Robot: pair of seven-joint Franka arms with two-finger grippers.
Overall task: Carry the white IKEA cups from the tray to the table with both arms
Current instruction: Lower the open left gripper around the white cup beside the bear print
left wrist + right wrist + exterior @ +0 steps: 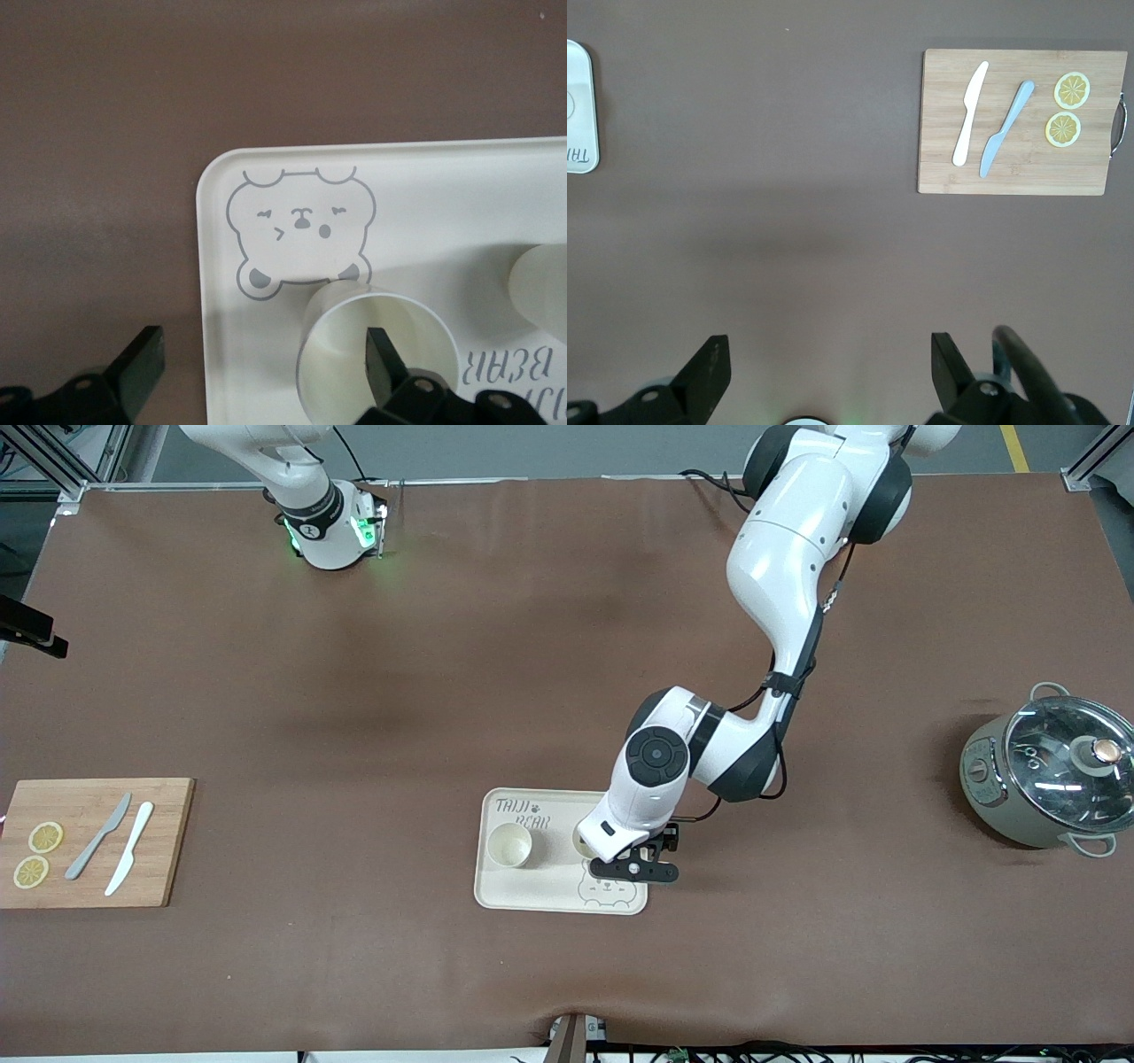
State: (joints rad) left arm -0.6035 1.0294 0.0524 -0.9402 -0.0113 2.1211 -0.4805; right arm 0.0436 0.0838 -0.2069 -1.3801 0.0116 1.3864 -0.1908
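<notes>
Open left gripper (261,372) straddles the cup (354,354) wall, lower-centre frame; misaligned closing may tip it on the tray (443,177). Right gripper (828,372) waits open.

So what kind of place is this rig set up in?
Probably a robotics lab bench staged as a kitchen: a brown-sheeted table, aluminium framing at its corners, and props such as a cutting board and a lidded pot.
</notes>
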